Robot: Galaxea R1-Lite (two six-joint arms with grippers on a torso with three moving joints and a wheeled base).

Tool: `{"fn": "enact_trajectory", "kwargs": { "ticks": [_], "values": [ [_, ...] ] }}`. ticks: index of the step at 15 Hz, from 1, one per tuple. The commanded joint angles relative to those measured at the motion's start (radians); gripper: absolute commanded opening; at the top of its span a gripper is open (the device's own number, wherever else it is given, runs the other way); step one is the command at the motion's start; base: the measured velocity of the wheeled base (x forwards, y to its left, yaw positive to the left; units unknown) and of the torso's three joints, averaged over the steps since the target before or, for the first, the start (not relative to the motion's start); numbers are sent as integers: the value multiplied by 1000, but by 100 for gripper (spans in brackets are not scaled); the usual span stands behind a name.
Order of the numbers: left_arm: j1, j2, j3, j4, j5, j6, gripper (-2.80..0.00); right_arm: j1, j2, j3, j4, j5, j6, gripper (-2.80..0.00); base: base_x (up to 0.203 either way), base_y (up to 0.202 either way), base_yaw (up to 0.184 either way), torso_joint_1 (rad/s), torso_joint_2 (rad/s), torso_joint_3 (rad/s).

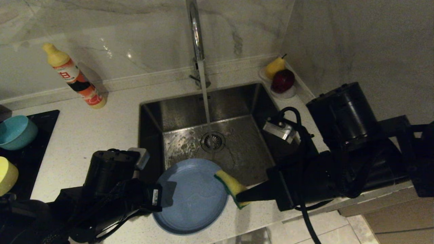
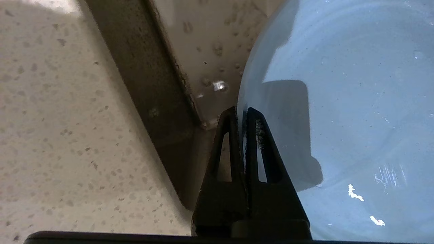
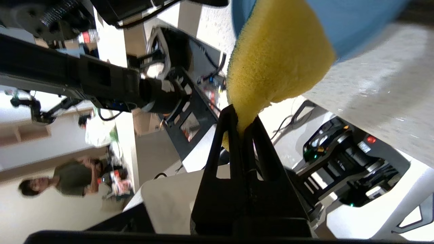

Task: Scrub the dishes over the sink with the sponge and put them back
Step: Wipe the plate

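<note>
Three larger dishes are in sight: one light-blue plate [image 1: 191, 196], one teal-blue bowl [image 1: 16, 132] and one pale yellow bowl [image 1: 6, 175] — the two bowls sit well apart from the sink [image 1: 210, 135], on the dark cooktop [image 1: 34, 149] at the far left. The left gripper [image 2: 241, 113] is clenched on the plate's left rim, holding it over the sink's near edge, partly above the basin and partly above the speckled counter [image 1: 84, 132]. The right gripper [image 1: 241, 197] pinches one yellow sponge [image 1: 230, 185], green face on the side toward the counter's front edge, at the plate's right rim. One stream of water runs from the chrome tap [image 1: 196, 34] onto the drain strainer [image 1: 212, 141]; the basin floor around the strainer is open. One detergent bottle [image 1: 76, 77] stands on the counter left of the sink, by the back wall. One small dish [image 1: 288, 93] in the right back corner holds one pear [image 1: 274, 67] and one dark red fruit [image 1: 283, 80] — close to the right arm's elbow.
</note>
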Motion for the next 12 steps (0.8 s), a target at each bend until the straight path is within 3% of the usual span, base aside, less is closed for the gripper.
{"fn": "enact_trajectory", "kwargs": {
  "ticks": [1, 12],
  "values": [
    [-1, 1, -6, -4, -1, 0, -280, 20, 63, -13, 0, 0, 3, -280, 0, 0, 0, 0, 0, 0],
    [-36, -167, 27, 1, -5, 1, -280, 118, 112, -12, 8, -34, 8, -280, 0, 0, 0, 0, 0, 0]
  ]
}}
